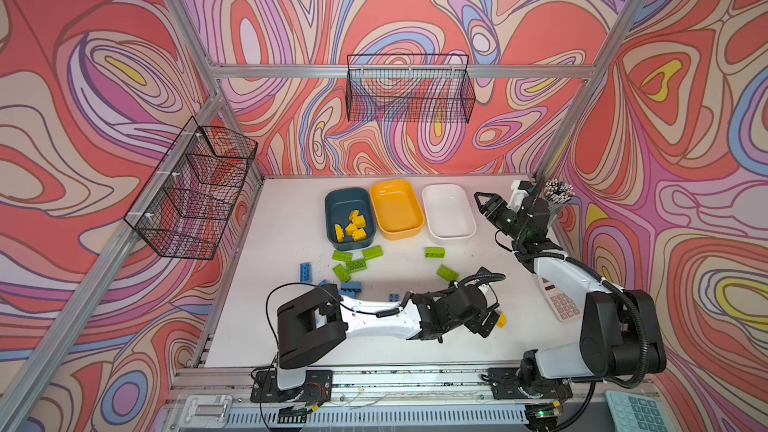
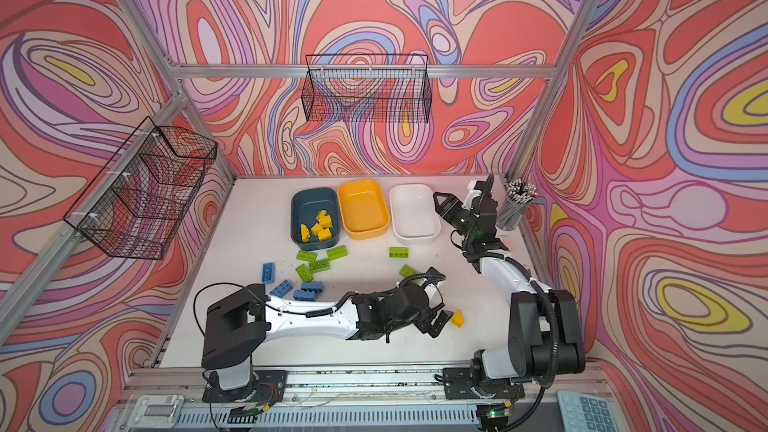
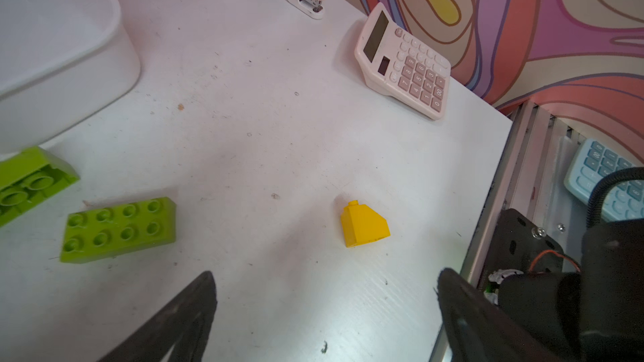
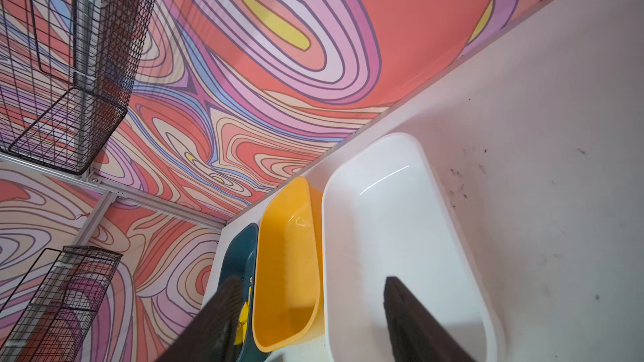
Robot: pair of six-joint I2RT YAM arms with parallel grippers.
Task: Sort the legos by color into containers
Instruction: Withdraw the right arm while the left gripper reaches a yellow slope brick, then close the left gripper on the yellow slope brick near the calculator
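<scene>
The left gripper (image 3: pixel 326 280), jaws wide and empty, hovered near a yellow brick (image 3: pixel 364 226) on the tabletop (image 3: pixel 278 134), seemingly poised for a pick; the next move called for closing on it and carrying it to the teal tub (image 1: pixel 347 203). The right gripper (image 1: pixel 484 203) hung open beside the white tub (image 1: pixel 449 214).

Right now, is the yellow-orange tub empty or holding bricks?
Empty. In a top view the yellow-orange tub shows only its bare inside, and the right wrist view agrees.

White tub (image 4: pixel 400 224), yellow-orange tub (image 4: pixel 285 273), teal tub (image 4: pixel 240 252) side by side; pincer (image 4: pixel 312 282) parted.
</scene>
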